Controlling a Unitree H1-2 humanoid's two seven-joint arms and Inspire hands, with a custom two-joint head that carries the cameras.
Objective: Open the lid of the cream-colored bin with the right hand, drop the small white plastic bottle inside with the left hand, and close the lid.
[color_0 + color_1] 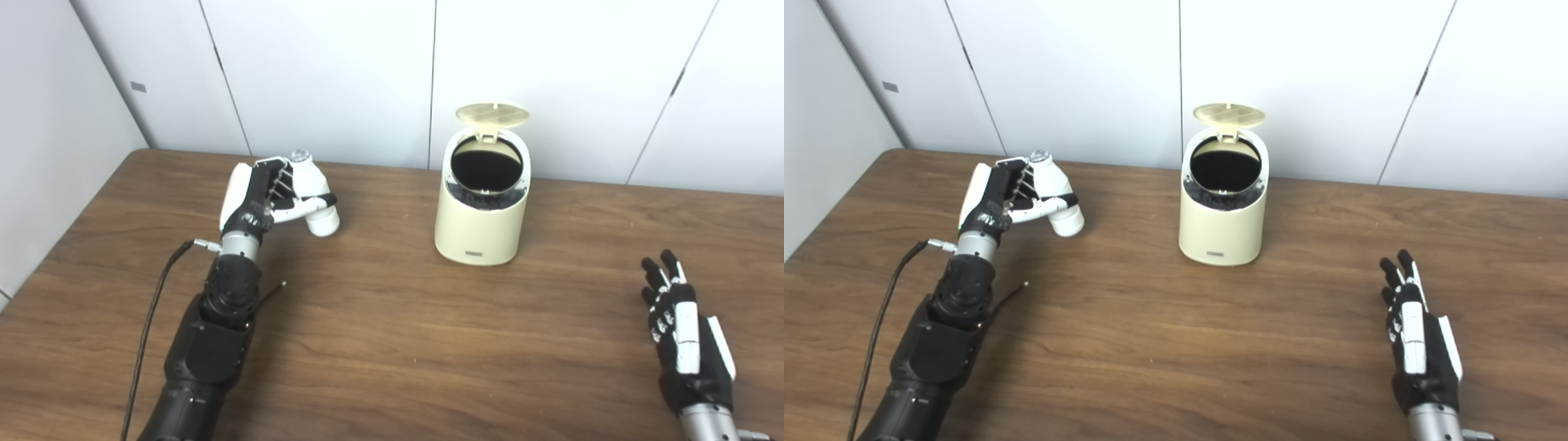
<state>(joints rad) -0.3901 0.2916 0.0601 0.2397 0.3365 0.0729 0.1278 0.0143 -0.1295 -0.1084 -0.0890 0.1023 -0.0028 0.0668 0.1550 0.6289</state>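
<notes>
Cream-colored bin (482,211) upright on wooden table (392,343), toward far edge, roughly midway btwn left & right sides. Round lid (492,114) flipped up on rear hinge, standing open above dark circular mouth; small label low on front wall.

Left hand (269,196) raised over far-left part of table, fingers & thumb clamped around small white plastic bottle (315,193). Bottle tilted, cap end up & toward far edge, base down & toward bin; looks clear of tabletop, though contact hard to judge. Bottle well apart from bin, to its left. Black forearm in from bottom-left, w/ dark cable (147,318) trailing alongside over table near left edge.

Right hand (683,331) near front-right corner, well apart from bin, holding nothing. Fingers extended & pointing toward far edge, slightly spread, back of hand w/ white panels facing up; touching table or hovering just above — cannot tell.

White panelled wall (343,73) behind far edge.
</notes>
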